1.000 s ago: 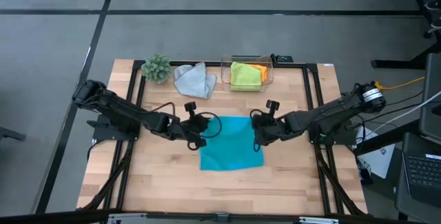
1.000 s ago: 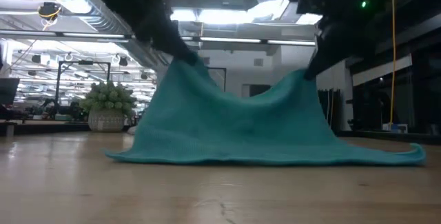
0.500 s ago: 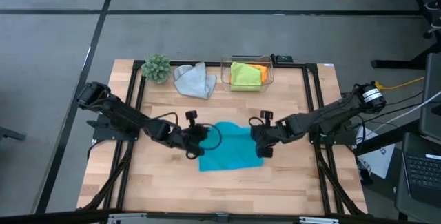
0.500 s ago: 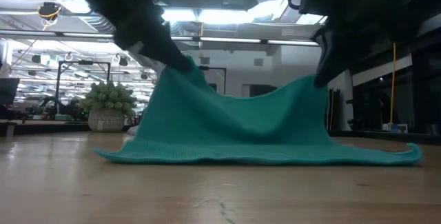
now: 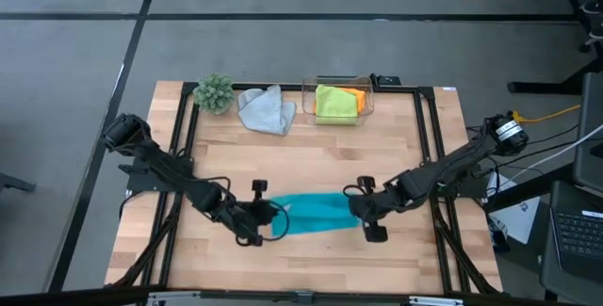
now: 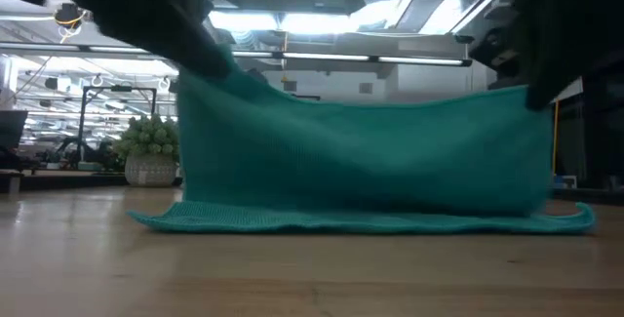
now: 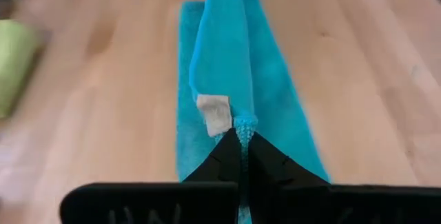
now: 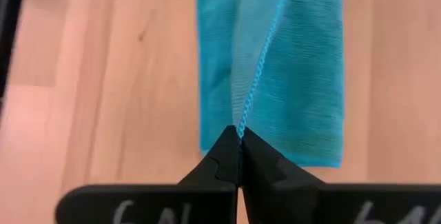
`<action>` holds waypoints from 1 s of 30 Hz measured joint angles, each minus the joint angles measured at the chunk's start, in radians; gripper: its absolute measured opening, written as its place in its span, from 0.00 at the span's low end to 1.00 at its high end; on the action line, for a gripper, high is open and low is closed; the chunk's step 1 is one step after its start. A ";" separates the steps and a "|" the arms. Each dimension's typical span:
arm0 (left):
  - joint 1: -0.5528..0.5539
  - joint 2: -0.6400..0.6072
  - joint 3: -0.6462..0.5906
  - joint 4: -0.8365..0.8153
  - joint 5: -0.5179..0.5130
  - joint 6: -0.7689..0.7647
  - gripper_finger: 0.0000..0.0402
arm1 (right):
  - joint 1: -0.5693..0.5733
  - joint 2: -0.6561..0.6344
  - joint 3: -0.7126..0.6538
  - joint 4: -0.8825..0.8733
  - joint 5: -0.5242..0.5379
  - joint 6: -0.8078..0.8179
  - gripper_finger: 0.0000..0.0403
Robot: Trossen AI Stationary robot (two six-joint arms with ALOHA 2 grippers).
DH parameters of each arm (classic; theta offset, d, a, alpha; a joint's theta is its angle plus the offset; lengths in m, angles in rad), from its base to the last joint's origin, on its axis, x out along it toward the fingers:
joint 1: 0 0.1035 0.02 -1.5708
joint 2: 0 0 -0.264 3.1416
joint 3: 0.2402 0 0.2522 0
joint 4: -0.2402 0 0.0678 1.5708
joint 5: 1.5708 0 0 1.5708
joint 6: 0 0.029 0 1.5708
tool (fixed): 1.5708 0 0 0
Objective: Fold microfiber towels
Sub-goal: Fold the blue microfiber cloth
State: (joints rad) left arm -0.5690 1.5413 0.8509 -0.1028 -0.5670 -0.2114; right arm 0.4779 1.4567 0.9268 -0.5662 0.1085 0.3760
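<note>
The turquoise towel (image 5: 316, 214) lies mid-table, well in front of the clear box (image 5: 338, 101), one edge lifted; that raised sheet hides its back half in the low view. The left gripper (image 5: 267, 227) and right gripper (image 5: 362, 214) each pinch a lifted corner, fingers pressed together.

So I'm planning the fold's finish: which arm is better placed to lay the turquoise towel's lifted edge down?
Neither alone: left claw and right claw each pinch a corner of the turquoise towel, so both should probably lower together.

The orange towel (image 5: 352, 92) (boxed) hides mostly under the green towel (image 5: 334, 103).
</note>
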 joint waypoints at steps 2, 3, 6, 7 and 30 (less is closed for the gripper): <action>-0.011 0.020 0.000 0.007 0.010 0.000 0.00 | 0.015 0.000 0.000 -0.003 0.000 0.012 0.01; -0.015 0.032 0.000 0.012 0.010 0.000 0.00 | 0.021 0.000 0.000 -0.004 0.000 0.013 0.01; -0.017 0.078 0.000 0.043 0.010 0.001 0.00 | 0.032 0.004 0.000 -0.005 0.002 0.012 0.01; -0.016 0.094 0.000 0.052 0.009 0.003 0.00 | 0.033 0.005 0.000 -0.009 0.004 0.012 0.01; 0.182 0.042 0.000 0.038 -0.395 0.415 0.00 | -0.152 0.006 -0.024 -0.155 0.775 -0.207 0.00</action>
State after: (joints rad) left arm -0.3872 1.5829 0.8505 -0.0650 -0.9618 0.2033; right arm 0.3261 1.4631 0.9031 -0.7213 0.8831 0.1690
